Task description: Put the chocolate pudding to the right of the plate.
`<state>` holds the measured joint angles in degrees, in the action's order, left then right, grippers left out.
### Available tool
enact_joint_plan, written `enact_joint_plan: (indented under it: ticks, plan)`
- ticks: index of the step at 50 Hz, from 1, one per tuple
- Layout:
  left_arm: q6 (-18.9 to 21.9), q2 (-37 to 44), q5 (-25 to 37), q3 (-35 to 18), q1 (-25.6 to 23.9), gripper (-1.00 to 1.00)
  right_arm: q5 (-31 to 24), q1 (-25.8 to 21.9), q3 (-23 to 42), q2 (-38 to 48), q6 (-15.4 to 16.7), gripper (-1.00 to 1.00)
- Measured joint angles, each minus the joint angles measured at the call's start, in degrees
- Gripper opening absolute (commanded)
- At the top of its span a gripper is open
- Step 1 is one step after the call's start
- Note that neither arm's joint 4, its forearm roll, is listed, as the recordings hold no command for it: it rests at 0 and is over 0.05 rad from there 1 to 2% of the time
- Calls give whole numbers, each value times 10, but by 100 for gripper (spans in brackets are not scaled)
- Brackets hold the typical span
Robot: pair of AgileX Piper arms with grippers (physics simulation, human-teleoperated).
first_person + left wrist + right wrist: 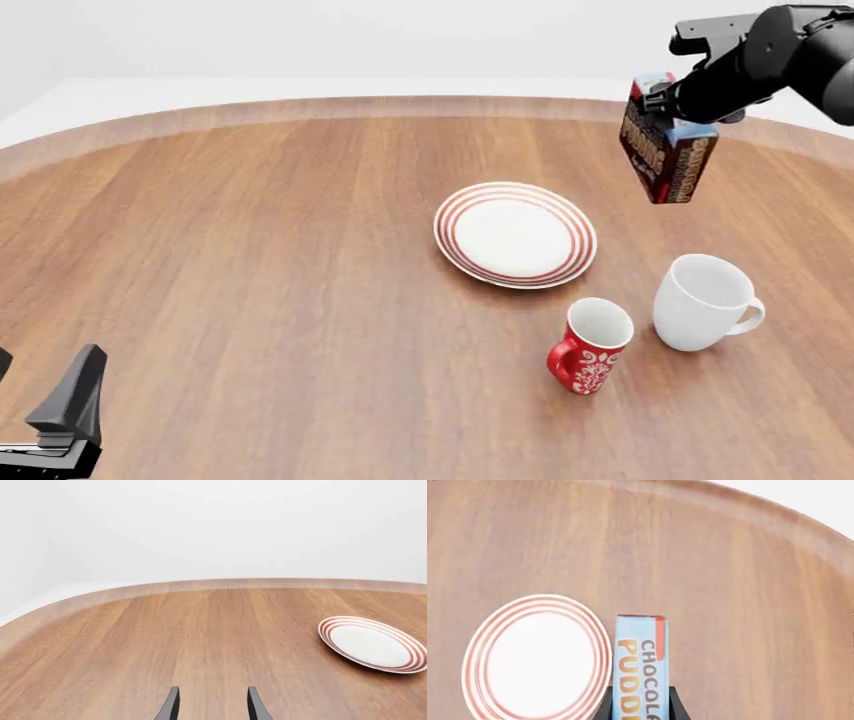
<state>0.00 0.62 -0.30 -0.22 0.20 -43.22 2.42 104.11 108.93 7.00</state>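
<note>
Front view has the right gripper point(663, 108) clamped on the brown-and-blue cardboard chocolate pudding box point(665, 150), hanging up high, right of the red-ringed white plate point(515, 234).

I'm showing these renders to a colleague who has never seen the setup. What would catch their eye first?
Probably the chocolate pudding box hanging in the air, clamped in the right gripper above the table's far right. Next, the red-ringed plate at centre, with a red patterned mug and a white mug nearer the camera, to its right.

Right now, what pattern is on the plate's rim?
Concentric red rings on the white plate, clearest in the front view.
</note>
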Motion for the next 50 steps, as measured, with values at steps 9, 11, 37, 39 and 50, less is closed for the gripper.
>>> enact_joint_plan:
  ticks: [9,11,37,39,50]
  plan:
    - [0,0,0,0,0,100,10,13,7,27,-5,-100]
    - [0,0,0,0,0,100,11,13,12,35,-7,-100]
    - [0,0,0,0,0,100,32,22,62,136,-26,-100]
    - [0,0,0,0,0,100,36,24,61,141,-26,-100]
    - [0,0,0,0,0,100,51,41,64,178,-26,-100]
